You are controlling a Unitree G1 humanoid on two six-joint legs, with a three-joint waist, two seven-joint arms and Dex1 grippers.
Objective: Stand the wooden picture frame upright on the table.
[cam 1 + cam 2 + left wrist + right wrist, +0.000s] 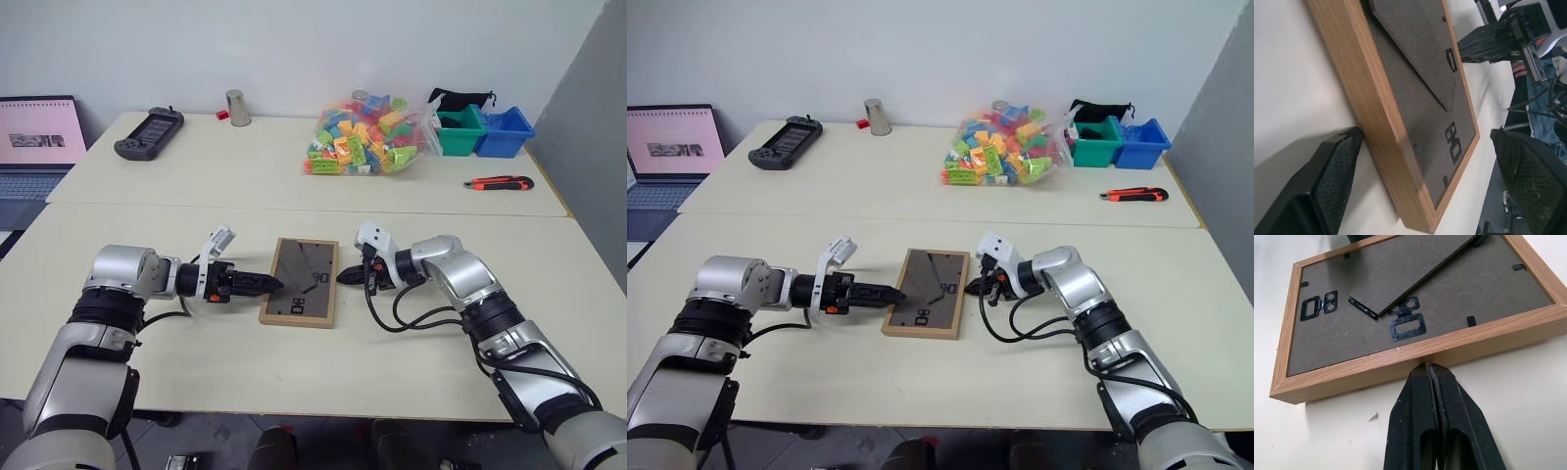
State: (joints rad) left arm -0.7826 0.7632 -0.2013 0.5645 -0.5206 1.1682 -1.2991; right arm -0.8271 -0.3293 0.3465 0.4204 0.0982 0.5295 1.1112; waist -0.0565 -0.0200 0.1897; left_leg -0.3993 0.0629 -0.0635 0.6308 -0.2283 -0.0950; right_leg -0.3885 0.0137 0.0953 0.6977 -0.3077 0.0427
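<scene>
Wooden picture frame (300, 282) lying face down at centre of table (294, 362). Left gripper (272, 285) spread wide around left edge. Right gripper (1428, 374) closed, tips against right edge.

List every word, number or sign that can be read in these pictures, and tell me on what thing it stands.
No text can be read.
Laptop screen: a pink page with a dark strip, too small to read.
Picture frame back: metal hangers and clips, no writing.
Game console: nothing readable.
Box cutter: no readable label.
</scene>
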